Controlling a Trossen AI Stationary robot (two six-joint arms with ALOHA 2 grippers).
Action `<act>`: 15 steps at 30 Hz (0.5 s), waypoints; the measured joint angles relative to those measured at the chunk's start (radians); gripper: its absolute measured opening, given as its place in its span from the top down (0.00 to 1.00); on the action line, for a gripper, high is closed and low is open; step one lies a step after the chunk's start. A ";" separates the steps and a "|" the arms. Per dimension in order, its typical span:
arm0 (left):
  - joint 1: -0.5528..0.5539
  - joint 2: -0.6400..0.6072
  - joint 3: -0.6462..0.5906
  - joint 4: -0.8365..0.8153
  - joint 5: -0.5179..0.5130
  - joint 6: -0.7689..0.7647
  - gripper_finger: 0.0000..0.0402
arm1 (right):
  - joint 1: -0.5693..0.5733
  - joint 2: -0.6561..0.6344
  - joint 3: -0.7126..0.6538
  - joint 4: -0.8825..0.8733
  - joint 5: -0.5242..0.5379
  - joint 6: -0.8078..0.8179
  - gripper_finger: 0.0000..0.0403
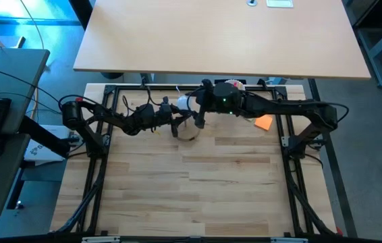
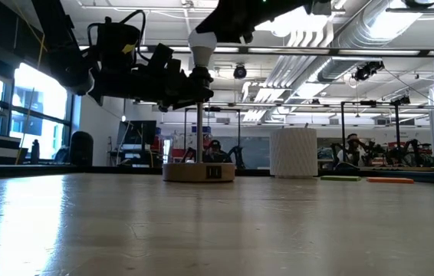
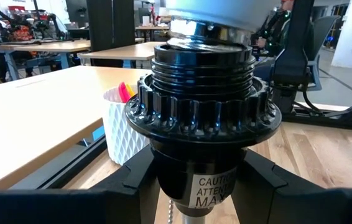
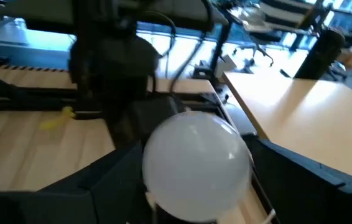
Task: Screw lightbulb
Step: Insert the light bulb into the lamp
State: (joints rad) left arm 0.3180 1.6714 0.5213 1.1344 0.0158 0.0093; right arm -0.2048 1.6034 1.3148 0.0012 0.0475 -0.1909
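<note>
Clamped jaws show on the left arm. From above, near the upper middle of the frame, the left gripper (image 1: 175,122) and right gripper (image 1: 189,105) meet over a wooden disc stand (image 1: 188,132), with the lightbulb (image 1: 183,102) a small white spot between them. An orange piece (image 1: 263,122) lies to the right.

At table level, the lightbulb (image 2: 202,47) sits upper centre, atop a black socket (image 2: 199,79) on a thin post rising from the stand (image 2: 198,171). A white ribbed cup (image 2: 293,152) stands right of it.

The left wrist camera shows its fingers (image 3: 132,180) gripping the socket (image 3: 202,118), the bulb's screw base entering its mouth at top.

The right wrist camera shows dark fingers (image 4: 111,177) open around the white lightbulb (image 4: 196,165) at lower centre.
</note>
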 joint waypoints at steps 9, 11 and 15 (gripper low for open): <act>0.000 0.000 0.000 0.002 0.000 0.002 0.65 | -0.020 0.012 0.000 0.016 -0.024 0.030 0.30; 0.000 0.000 -0.001 0.003 0.000 0.002 0.65 | -0.024 0.021 0.000 0.023 -0.041 0.035 0.32; 0.000 0.001 -0.001 0.004 -0.003 0.000 0.65 | -0.025 0.026 0.000 0.026 -0.044 0.038 0.37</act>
State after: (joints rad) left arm 0.3184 1.6726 0.5201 1.1382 0.0132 0.0096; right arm -0.2295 1.6291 1.3151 0.0269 0.0032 -0.1532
